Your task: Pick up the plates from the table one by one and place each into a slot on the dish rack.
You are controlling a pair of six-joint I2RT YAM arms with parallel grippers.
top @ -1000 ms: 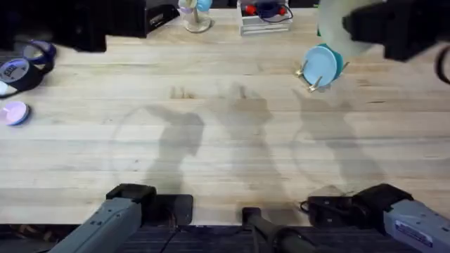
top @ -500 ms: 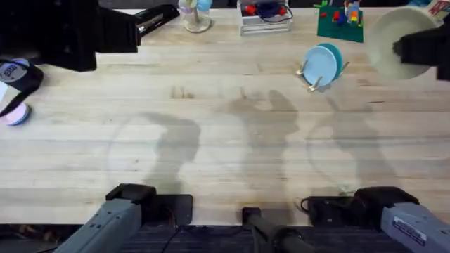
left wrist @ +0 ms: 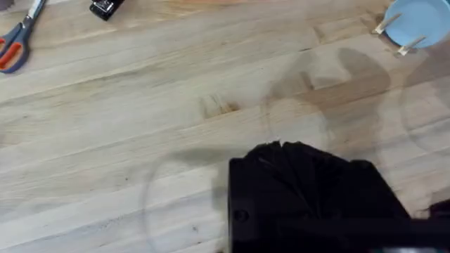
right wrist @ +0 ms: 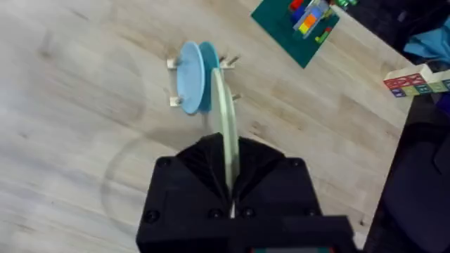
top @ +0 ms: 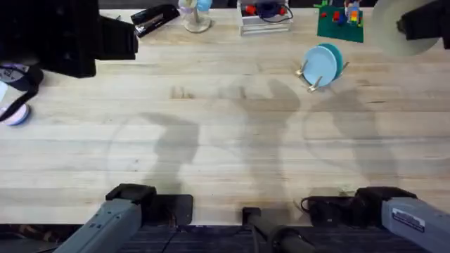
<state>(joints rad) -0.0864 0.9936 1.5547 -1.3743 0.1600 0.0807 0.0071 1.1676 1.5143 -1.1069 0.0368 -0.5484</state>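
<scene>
- Cream-yellow plate (right wrist: 226, 119): held edge-on in the right gripper (right wrist: 230, 184), whose black fingers pinch its lower rim; in the overhead view the same plate (top: 391, 31) sits blurred at the upper right of the frame, raised above the table.
- Dish rack (top: 309, 76): a small light-wood rack of thin pegs, upper right of centre in the overhead view, standing on the table (top: 225, 140); in the right wrist view its pegs (right wrist: 174, 83) appear just beyond the far edge of the held plate.
- Light-blue plate (top: 320, 66): upright in the rack, facing the camera side; in the left wrist view it shows at the upper right corner (left wrist: 415, 17) with two pegs in front of it.
- Teal plate (top: 337, 57): upright in the rack directly behind the light-blue plate, only its rim showing past it; in the right wrist view (right wrist: 209, 77) it stands between the light-blue plate and the held cream-yellow plate.
- Left gripper (left wrist: 309, 193): a dark mass at the lower centre of the left wrist view, over bare planks; whether its fingers are spread or pressed together cannot be told. In the overhead view the left arm (top: 56, 35) is a large dark shape at the upper left.
- Green board with coloured blocks (top: 340, 21): top edge of the overhead view, right of centre, apart from the rack.
- Scissors (left wrist: 17, 42) with orange handles: upper left of the left wrist view, lying flat on the table.
- Black stapler (top: 155, 15): top edge of the overhead view, left of centre.
</scene>
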